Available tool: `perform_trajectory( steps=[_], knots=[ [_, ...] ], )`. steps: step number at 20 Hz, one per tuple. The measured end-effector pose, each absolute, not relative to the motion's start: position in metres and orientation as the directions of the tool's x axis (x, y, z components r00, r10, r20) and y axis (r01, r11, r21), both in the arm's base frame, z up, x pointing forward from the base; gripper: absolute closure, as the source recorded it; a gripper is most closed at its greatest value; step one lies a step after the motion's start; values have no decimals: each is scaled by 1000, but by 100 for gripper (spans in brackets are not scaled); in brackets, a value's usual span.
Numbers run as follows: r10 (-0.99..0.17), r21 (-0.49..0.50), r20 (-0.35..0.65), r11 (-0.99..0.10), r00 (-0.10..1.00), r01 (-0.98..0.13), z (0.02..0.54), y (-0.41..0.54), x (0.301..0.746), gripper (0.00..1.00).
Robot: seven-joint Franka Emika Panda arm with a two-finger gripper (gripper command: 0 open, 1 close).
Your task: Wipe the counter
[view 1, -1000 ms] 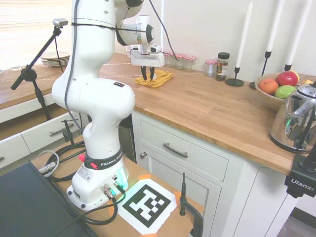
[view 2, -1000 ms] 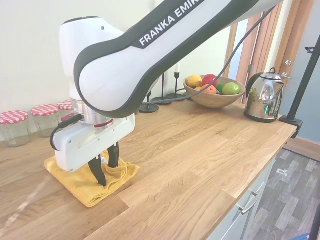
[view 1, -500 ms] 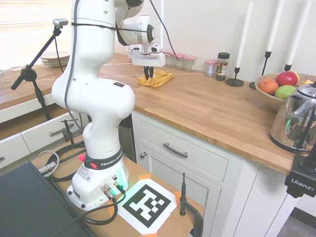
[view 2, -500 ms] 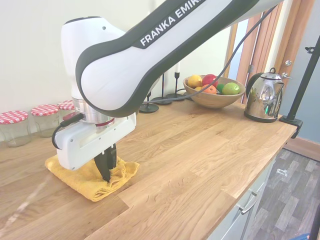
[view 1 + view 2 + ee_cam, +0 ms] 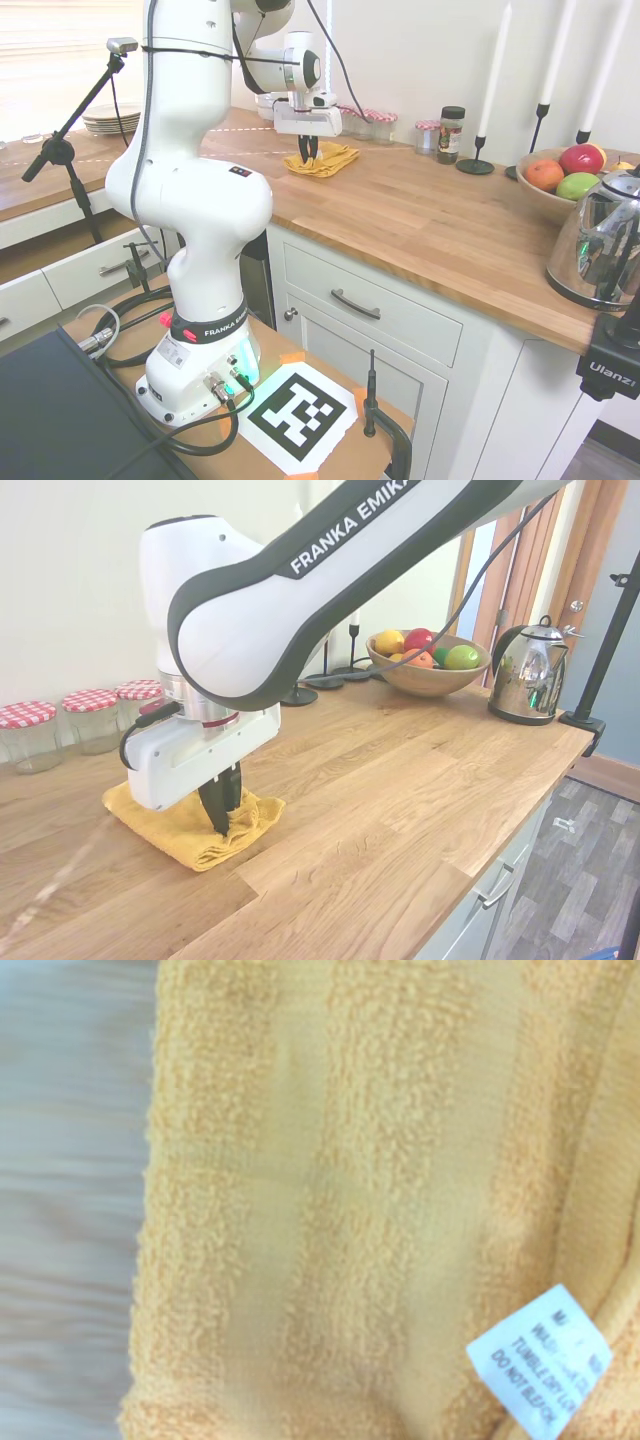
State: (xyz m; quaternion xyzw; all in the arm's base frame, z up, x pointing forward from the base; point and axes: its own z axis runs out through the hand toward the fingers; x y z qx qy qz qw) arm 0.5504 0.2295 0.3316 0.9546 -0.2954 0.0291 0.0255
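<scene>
The counter is a long honey-brown butcher-block top over white cabinets; it also fills the second exterior view. A yellow terry cloth lies on it near the back wall. My gripper points straight down onto the cloth, shut on a bunched fold of it. In the second exterior view the gripper pinches the cloth at its near edge, pressing it against the wood. The wrist view is filled by the cloth with its white care label, and bare counter at one side.
Jars with red checked lids stand along the wall behind the cloth. Further along the counter are a spice jar, black candle holders, a fruit bowl and a steel kettle. Stacked plates sit on the other wing.
The fingers were open over the cloth a second ago and have closed on a fold. The gripper has slid a little along the counter toward the fruit bowl, dragging and bunching the cloth.
</scene>
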Motion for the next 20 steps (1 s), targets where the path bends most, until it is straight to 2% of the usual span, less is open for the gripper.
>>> perform_trajectory(
  steps=[8, 20],
  knots=[
    [-597, 22, 70, -800, 799, -600, 332, 129, 552, 100],
    [-681, -29, 41, -732, 731, -680, 330, -68, 527, 100]
  ],
)
